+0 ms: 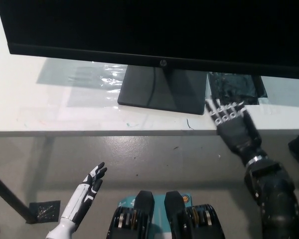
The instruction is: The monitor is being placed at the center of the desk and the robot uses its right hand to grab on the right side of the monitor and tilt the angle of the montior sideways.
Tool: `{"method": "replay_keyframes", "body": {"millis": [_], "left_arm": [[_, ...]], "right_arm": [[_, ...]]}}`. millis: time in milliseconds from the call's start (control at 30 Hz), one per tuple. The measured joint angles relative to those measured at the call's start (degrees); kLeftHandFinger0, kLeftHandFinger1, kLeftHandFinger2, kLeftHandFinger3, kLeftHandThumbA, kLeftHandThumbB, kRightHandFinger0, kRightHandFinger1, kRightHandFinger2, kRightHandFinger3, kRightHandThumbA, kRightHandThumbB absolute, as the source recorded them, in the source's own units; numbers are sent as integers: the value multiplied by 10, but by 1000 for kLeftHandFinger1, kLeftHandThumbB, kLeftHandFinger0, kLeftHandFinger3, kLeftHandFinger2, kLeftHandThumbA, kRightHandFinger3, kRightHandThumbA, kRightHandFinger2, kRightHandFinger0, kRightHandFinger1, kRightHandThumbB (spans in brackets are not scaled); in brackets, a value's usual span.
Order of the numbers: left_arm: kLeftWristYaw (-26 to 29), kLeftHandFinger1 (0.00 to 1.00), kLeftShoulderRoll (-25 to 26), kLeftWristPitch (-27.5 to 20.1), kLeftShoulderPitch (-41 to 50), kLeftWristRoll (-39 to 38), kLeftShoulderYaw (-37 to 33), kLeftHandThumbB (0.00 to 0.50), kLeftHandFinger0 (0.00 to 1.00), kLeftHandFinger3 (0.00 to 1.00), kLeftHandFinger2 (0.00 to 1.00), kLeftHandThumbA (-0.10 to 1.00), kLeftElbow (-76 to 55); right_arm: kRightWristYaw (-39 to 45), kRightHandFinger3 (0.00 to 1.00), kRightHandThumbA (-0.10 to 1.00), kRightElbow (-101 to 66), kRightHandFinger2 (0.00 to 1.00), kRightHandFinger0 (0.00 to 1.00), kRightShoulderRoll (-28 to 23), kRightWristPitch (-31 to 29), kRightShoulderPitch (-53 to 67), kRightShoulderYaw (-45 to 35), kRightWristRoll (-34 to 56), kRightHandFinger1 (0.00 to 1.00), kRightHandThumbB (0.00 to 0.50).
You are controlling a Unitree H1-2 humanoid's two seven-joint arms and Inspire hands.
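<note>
A large black monitor (154, 30) with a dark screen fills the top of the head view. Its dark rectangular base (162, 89) stands on the white desk (55, 114). My black right hand (231, 124) is open over the desk's front edge, just right of the base and below the monitor's lower bezel, touching neither. Its fingers are spread and point up toward the screen. My white left hand (87, 191) rests open low at the left, below the desk, over the floor.
A dark plastic sheet (236, 87) lies on the desk right of the base, just beyond my right hand. Clear plastic film (89, 77) lies left of the base. A dark desk leg (10, 199) runs across the lower left over the grey floor.
</note>
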Motion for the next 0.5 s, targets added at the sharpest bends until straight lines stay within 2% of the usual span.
{"method": "replay_keyframes", "body": {"millis": [167,233,500], "left_arm": [[0,1000,0,0,0,0,0,337,1000,1000,1000,1000,0],[0,1000,0,0,0,0,0,333,1000,1000,1000,1000,0],[0,1000,0,0,0,0,0,337,1000,1000,1000,1000,0]], "right_arm": [[0,1000,1000,8,1000,1000,-13,-3,-32,-25,-1,1000,327],[0,1000,1000,8,1000,1000,-15,-3,-41,-32,-1,1000,346],[1,1000,1000,8,1000,1000,-16,-6,-60,-45,-4,1000,318]]}}
